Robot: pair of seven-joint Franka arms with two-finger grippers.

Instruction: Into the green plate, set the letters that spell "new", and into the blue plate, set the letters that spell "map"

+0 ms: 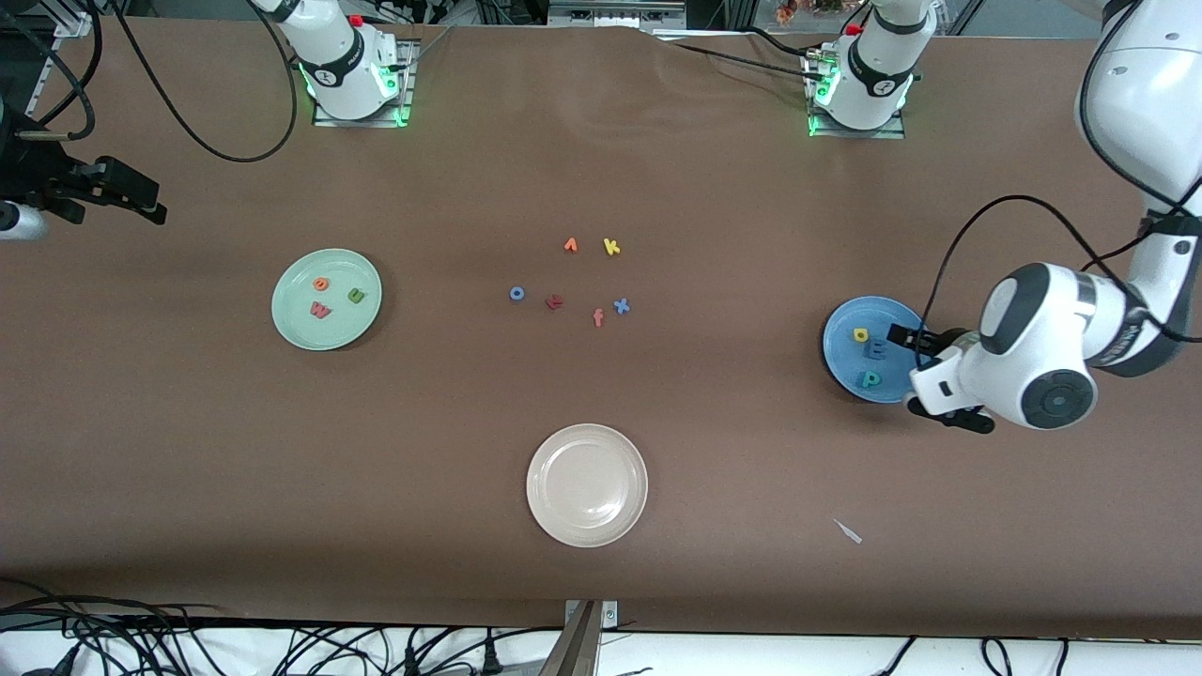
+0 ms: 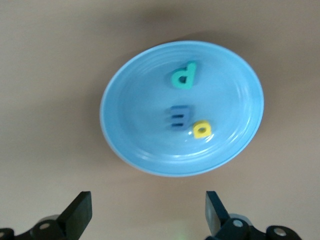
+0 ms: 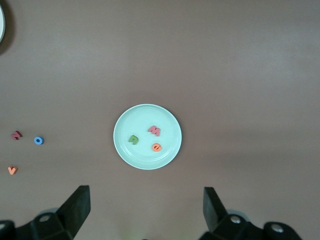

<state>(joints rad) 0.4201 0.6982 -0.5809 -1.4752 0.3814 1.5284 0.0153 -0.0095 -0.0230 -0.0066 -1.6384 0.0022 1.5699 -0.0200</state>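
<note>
Green plate (image 1: 291, 324), toward the right arm's end of the bench (image 1: 188, 469): we count three letters lying in it, the orange e (image 1: 321, 284), the olive-green n (image 1: 355, 296) and the salmon-red w (image 1: 320, 309). The right wrist view confirms all three inside the rim, close together but apart. We judge the word "new" complete.

Blue plate (image 1: 840, 361), toward the left arm's end of the bench: we count three letters in it, the yellow a (image 1: 860, 334), the blue m (image 1: 874, 351) and the teal p (image 1: 870, 379). In the left wrist view the m and the a lie just beside each other, perhaps touching; the p lies apart from them. We judge the word "map" complete as well.

Left end effector (image 2: 149, 212): over the blue plate's edge, fingers spread wide, holding nothing.

Right end effector (image 3: 146, 210): high over the bench near the green plate, fingers spread wide, empty; we take this arm to be waiting.

Leftovers on the bench between the two plates, none called for: an orange letter (image 1: 570, 246), the yellow k (image 1: 611, 247), the blue o (image 1: 516, 294), a dark red letter (image 1: 554, 301), the orange f (image 1: 598, 318) and the blue x (image 1: 621, 305). A cream-white plate (image 1: 545, 507) sits nearer the front camera, with nothing in it.

Remaining work, as we judge it: none with the letters; only the left arm's withdrawal from the blue plate.
</note>
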